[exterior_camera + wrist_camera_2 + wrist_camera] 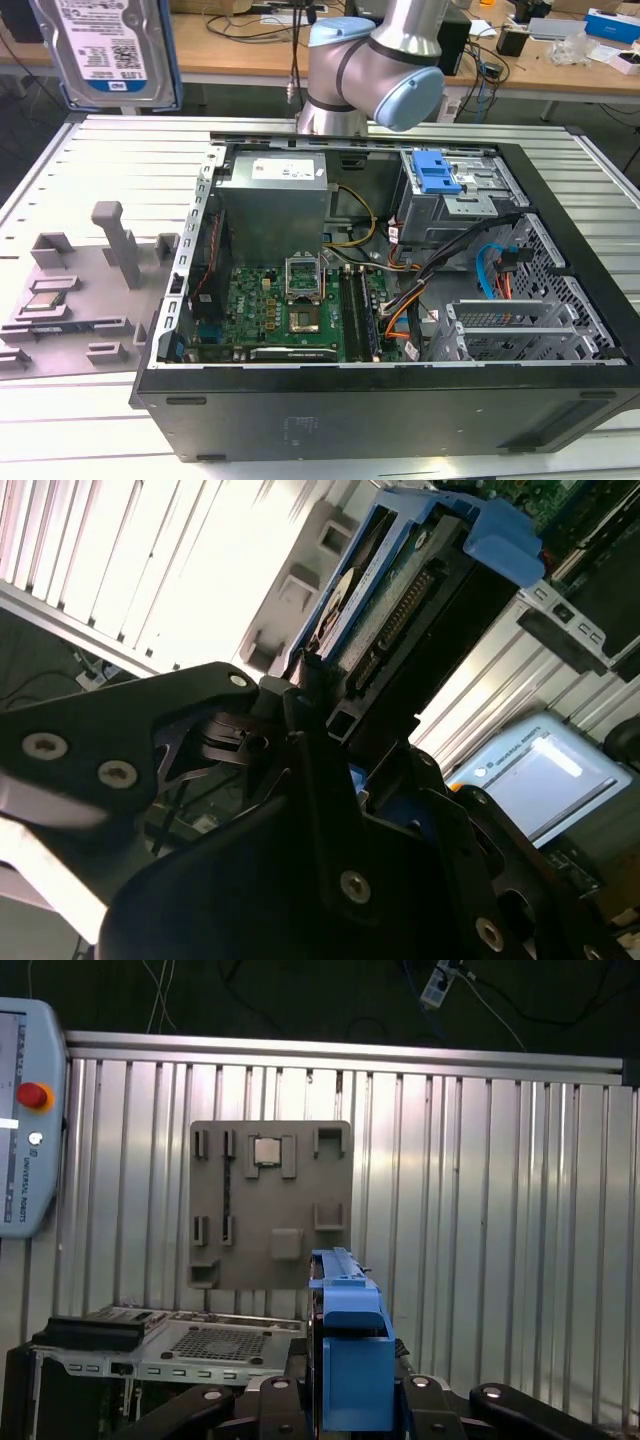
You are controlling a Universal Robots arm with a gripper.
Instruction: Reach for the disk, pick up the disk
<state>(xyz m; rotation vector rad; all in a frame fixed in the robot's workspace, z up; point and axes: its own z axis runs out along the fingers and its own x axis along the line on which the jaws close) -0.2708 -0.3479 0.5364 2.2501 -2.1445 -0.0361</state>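
In the exterior view, the disk stands upright at 11 o'clock in the picture. Its blue-and-white label faces the camera, and it is well apart from the open computer case. The arm rises at 12 o'clock behind the case. The case lies on a ribbed metal table. At 9 o'clock from the case a grey plate lies on the same table, with 1 small square chip on it. Inside the case, at 1 o'clock, sits a blue latch.

In the second wrist view, the gripper is clamped narrow on 1 end of the disk, jaws against both faces. The disk's connector edge shows, with its blue bracket along the sides. A control pendant lies beyond the disk.

In the first wrist view, the gripper holds the disk edge-on between its 2 black jaws, the blue bracket toward the camera. Beyond the disk are the grey plate with the chip, the ribbed table, the case and the pendant with a red button.
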